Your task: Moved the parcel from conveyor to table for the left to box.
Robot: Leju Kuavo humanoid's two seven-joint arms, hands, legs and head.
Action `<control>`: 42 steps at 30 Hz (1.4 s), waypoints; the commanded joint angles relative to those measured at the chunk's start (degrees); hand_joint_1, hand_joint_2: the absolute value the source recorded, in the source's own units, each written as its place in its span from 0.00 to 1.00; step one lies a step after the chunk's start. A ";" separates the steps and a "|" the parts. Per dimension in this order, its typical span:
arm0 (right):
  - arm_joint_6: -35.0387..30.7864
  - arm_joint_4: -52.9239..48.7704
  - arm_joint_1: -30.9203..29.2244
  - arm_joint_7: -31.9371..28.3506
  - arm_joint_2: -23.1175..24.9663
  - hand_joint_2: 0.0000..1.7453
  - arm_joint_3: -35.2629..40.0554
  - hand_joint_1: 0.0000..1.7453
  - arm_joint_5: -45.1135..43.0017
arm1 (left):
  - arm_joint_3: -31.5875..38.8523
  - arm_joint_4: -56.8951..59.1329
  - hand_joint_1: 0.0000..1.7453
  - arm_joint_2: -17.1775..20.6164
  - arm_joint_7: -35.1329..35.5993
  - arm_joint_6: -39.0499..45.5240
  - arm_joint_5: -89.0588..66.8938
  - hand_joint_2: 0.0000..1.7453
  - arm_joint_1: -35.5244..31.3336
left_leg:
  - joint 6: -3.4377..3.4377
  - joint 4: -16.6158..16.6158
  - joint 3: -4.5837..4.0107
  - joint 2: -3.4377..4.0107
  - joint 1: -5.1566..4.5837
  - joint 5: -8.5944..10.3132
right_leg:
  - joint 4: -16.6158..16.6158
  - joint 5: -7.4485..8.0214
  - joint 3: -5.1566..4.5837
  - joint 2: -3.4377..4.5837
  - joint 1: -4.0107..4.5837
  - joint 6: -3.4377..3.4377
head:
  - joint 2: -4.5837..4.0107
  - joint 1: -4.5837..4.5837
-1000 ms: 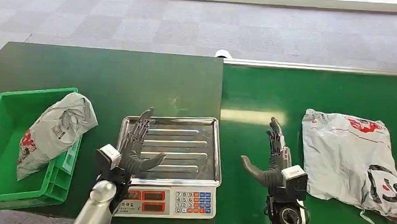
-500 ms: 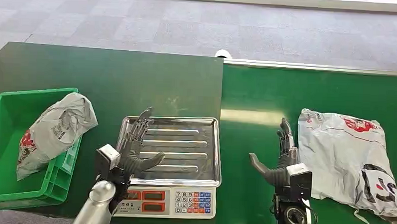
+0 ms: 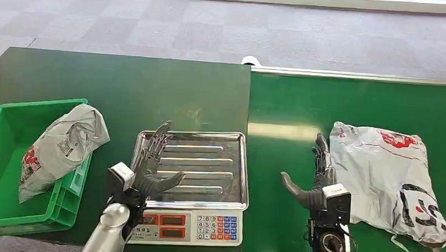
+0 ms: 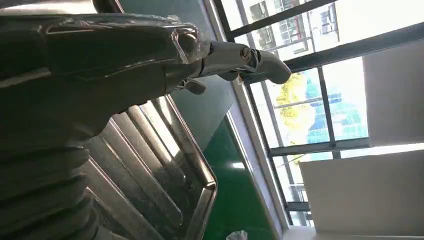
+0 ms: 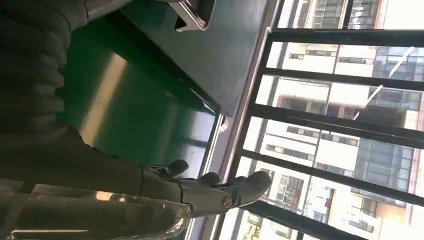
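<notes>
My left robot hand [image 4: 150,60] hangs over the ribbed steel tray [image 4: 165,165], fingers [image 4: 235,57] stretched out and holding nothing; green conveyor belt [image 4: 232,200] and windows [image 4: 310,110] lie beyond.

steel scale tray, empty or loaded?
Empty. The ribbed steel scale tray shows bare metal; the open left hand hovers at its edge, and the grey parcel lies on the conveyor.

Steel-trayed scale [image 3: 189,183] — dark green table

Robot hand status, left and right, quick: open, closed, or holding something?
Left robot hand: open, holding nothing, over the scale tray.
Right robot hand: open, holding nothing, beside the parcel.
</notes>
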 commanded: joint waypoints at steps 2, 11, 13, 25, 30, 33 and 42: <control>0.05 3.16 -1.62 0.07 -0.70 1.00 -0.70 0.00 0.01 | -0.91 2.48 0.00 1.05 0.03 0.02 0.09 1.00 -0.58 | 0.10 -0.07 0.03 0.04 -0.01 0.06 | -0.08 0.08 0.02 0.00 0.02 -0.11 | 0.00 0.00; -26.57 26.63 -9.26 33.11 -9.89 1.00 -13.08 0.00 30.38 | 1.27 -2.57 0.00 0.96 0.91 1.59 0.24 1.00 3.24 | 0.09 -0.08 0.10 -0.05 0.00 0.05 | -0.13 0.05 0.14 -0.08 0.02 -0.05 | 0.00 0.00; -26.65 42.20 -15.52 20.98 -14.01 1.00 -20.80 0.00 30.56 | 2.06 -4.87 0.00 1.08 1.64 0.69 -0.10 1.00 4.85 | 0.15 -0.19 0.25 0.00 0.01 0.08 | -0.32 0.14 0.31 -0.03 0.04 -0.02 | 0.00 -0.02; -27.07 40.12 -15.27 23.14 -10.73 1.00 -21.18 0.00 33.43 | 2.06 -3.91 0.00 0.88 1.69 0.59 -0.29 1.00 4.19 | 0.19 0.06 -0.07 0.04 -0.15 0.13 | -0.04 0.19 -0.02 -0.07 -0.12 -0.01 | 0.00 -0.07; -26.42 39.71 -15.33 23.25 -10.40 1.00 -21.50 0.00 33.80 | 2.01 -4.25 0.00 0.94 1.70 0.58 -0.33 1.00 4.26 | 0.19 0.10 -0.11 -0.12 -0.14 0.11 | -0.03 0.14 -0.03 -0.18 -0.14 0.08 | 0.00 -0.09; -25.95 38.87 -15.29 22.62 -9.88 1.00 -22.55 0.00 34.33 | 1.86 -4.22 0.00 0.94 1.70 0.62 -0.32 1.00 4.31 | 0.29 0.08 -0.13 0.04 -0.10 0.14 | -0.08 0.23 -0.04 -0.06 -0.04 0.02 | 0.00 -0.07; -22.76 41.58 -16.61 26.05 -10.75 1.00 -23.11 0.00 38.13 | 1.77 -3.15 0.00 1.18 1.71 0.79 -0.27 1.00 3.22 | 0.25 0.05 -0.13 -0.04 -0.11 0.18 | -0.07 0.22 -0.05 -0.13 -0.06 -0.01 | 0.00 -0.07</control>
